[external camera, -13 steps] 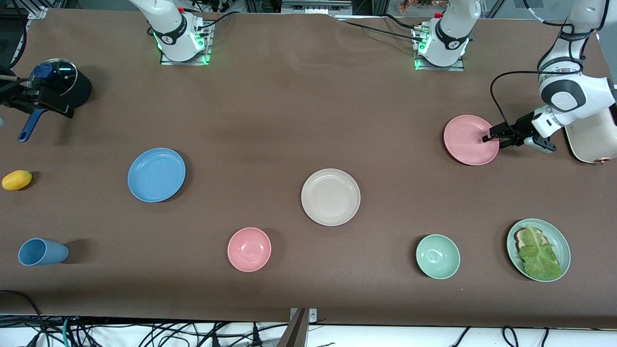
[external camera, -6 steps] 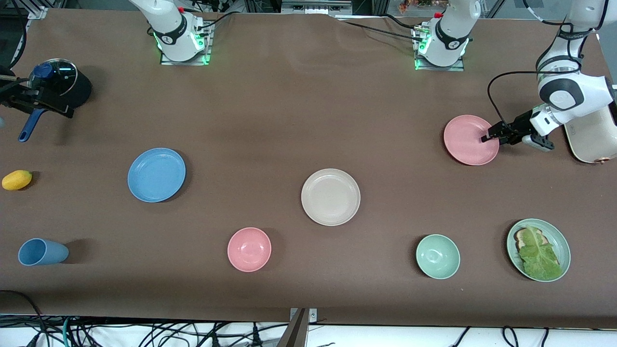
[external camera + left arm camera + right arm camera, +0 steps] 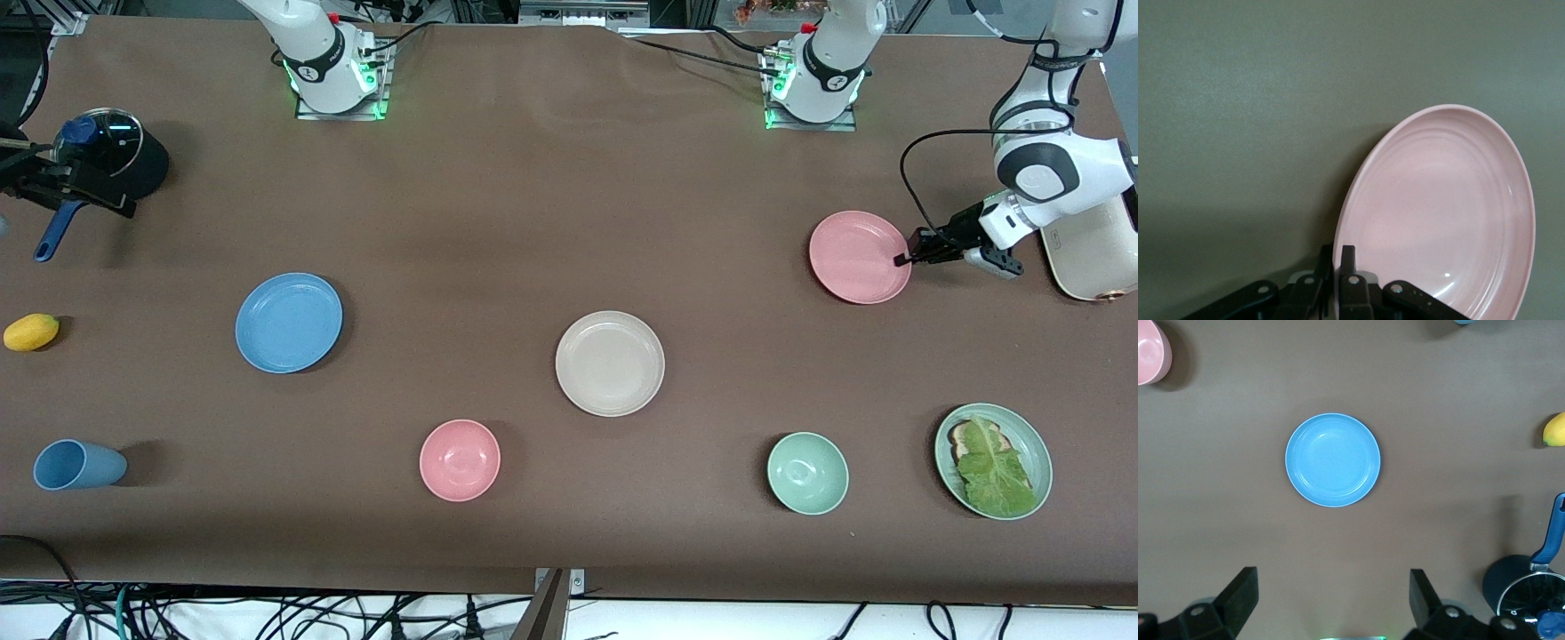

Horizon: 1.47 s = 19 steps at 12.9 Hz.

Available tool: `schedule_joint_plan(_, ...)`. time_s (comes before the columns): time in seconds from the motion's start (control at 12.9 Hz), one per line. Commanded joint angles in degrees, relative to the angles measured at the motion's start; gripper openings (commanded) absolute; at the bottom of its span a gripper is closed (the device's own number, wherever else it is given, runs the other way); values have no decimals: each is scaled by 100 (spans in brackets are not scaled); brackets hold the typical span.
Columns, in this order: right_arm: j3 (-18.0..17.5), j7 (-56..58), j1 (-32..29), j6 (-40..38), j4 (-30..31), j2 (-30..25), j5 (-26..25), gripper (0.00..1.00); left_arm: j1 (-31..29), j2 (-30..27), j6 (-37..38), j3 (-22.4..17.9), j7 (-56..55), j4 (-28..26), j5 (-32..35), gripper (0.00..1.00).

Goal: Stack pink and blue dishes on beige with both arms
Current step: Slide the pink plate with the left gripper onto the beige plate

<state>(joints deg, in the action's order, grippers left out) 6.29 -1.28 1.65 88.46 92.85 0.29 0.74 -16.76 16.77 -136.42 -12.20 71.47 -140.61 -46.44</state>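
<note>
Four plates are sitting on the brown surface (image 3: 569,222) — one pink plate (image 3: 856,258), one blue plate (image 3: 289,322), one beige plate (image 3: 610,363) and one pale green plate (image 3: 1031,436) carrying lettuce on bread — along with two bowls, a pink bowl (image 3: 460,460) and a green bowl (image 3: 807,473). All three task plates are plain, shallow and round, and look equal in size. The left gripper (image 3: 905,259) is gripping the pink plate, jaws clamped on its rim at the left arm's end of the surface; the plate is tilting in the left wrist view. The beige plate is lying near the middle, the blue plate toward the right arm's end. The right gripper (image 3: 1331,600) is hovering high near the dark pot — jaws spread wide apart.
</note>
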Motion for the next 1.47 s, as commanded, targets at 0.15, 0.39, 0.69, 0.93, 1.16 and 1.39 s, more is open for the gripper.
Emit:
schedule_joint_plan(0.15, 13, -4, -6, -66, -57, -21, -30, 100, 50, -410, 220, -1, 43, -64, -50, 0)
schedule_joint_plan(0.39, 13, -4, -6, -66, -57, -21, -30, 100, 191, -893, 457, 95, -1175, 32, 695, 0)
schedule_joint_plan(0.69, 13, -4, -6, -66, -57, -12, -22, 100, 269, -974, 1205, 480, -2371, 743, 1075, 0)
schedule_joint_plan(0.93, 4, -13, -6, -66, -57, -21, -13, 100, 340, -1376, 1215, 1445, -4029, 842, 1233, 0)
schedule_joint_plan(1.16, 13, -13, -6, -75, -57, -12, 5, 100, 340, -1440, 1206, 2360, -5691, 1429, 1900, 0)
schedule_joint_plan(1.39, 30, -4, -15, -145, -57, -29, 5, 100, 349, -1387, 1215, 2995, -6969, 1947, 2559, 0)
